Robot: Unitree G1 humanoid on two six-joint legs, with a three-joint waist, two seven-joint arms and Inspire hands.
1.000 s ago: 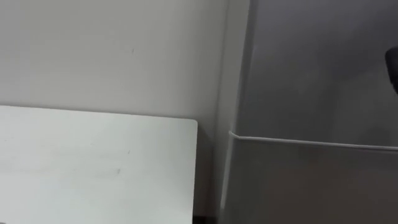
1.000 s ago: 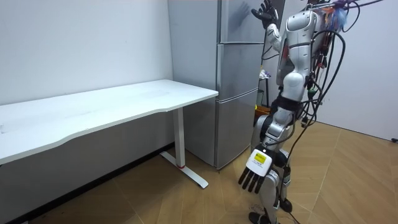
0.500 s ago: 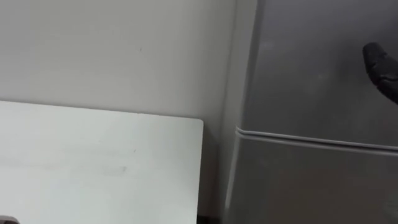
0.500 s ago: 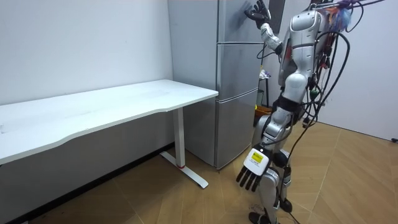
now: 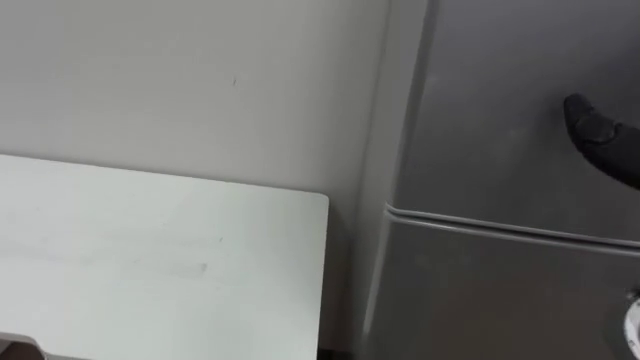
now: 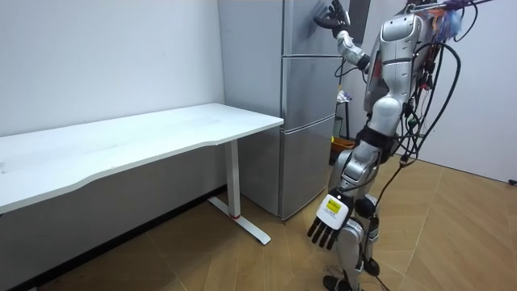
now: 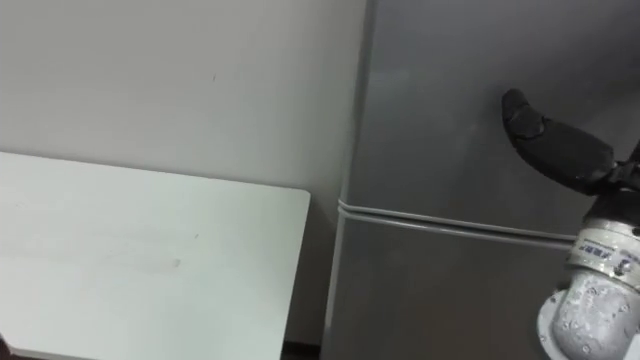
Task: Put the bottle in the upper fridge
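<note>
step: open the upper fridge door (image 7: 440, 90), shut now | right hand (image 7: 555, 145): up at the door, stretched out, holds nothing | left hand (image 6: 326, 228): far below the door, loose, empty | bottle: cannot tell where | next: grab the door's edge, pull

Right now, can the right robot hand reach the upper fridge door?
Probably yes. The right robot hand is up in front of the upper fridge door, above the seam between the doors, with nothing in between. The door looks shut. I can't tell if the hand touches it.
</note>
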